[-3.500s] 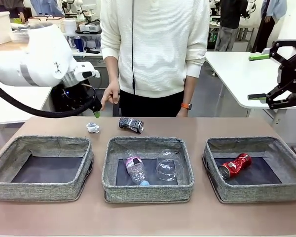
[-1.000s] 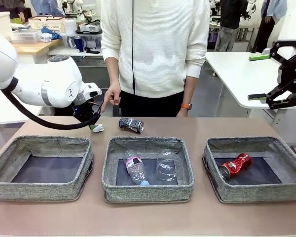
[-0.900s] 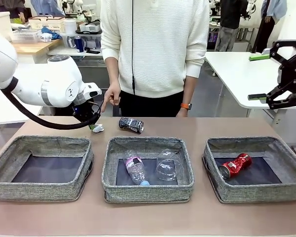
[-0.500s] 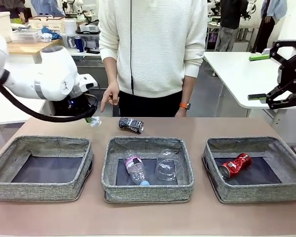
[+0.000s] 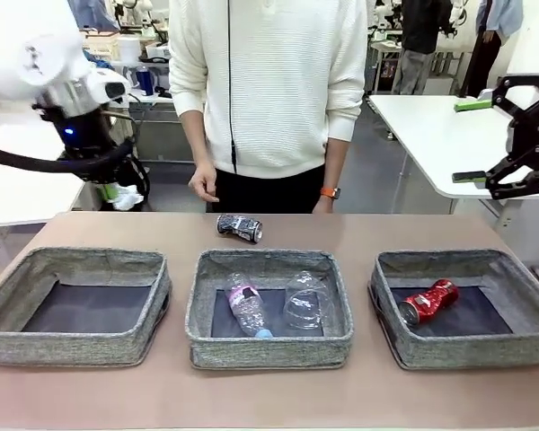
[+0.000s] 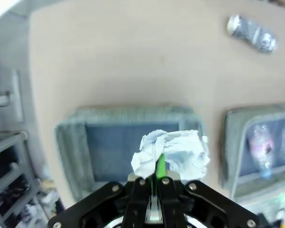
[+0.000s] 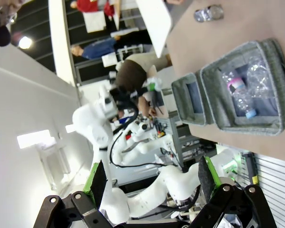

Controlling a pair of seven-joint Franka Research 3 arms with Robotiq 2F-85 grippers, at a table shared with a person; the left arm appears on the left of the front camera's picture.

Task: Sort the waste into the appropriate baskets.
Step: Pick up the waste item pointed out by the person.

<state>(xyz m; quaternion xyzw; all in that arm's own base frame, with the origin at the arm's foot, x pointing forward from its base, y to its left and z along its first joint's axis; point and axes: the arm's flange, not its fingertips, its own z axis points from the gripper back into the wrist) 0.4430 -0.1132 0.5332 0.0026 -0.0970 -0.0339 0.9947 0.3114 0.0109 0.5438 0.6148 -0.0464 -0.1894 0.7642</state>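
At the far left, the left claw [image 5: 117,192] hangs in the air above the far-left corner of the table [image 5: 359,395], its jaws pinched tight on the white paper wad [image 5: 127,199], well clear of the surface. In the left wrist view the left claw [image 6: 159,165] has its green pads pressed into the wad [image 6: 173,152], which bulges on either side of them, and the left basket [image 6: 133,115] lies below and behind it. That left basket [image 5: 72,346] sits at the near left of the table with its dark bottom bare. Behind the middle basket [image 5: 269,350], near the far edge, the crushed black-and-white can [image 5: 240,226] lies on its side on the table, just below the person's hand [image 5: 202,182]. Inside the middle basket lie the clear bottle [image 5: 245,308], pink label up and blue cap toward the near wall, and beside it on the right the clear plastic cup [image 5: 305,301]. The right basket [image 5: 467,355] holds the crushed red can [image 5: 428,301], lying aslant. Far right and high above the table, the right claw [image 5: 469,140] stands spread wide with nothing between its fingers; the right wrist view shows the right claw [image 7: 152,179] equally wide.
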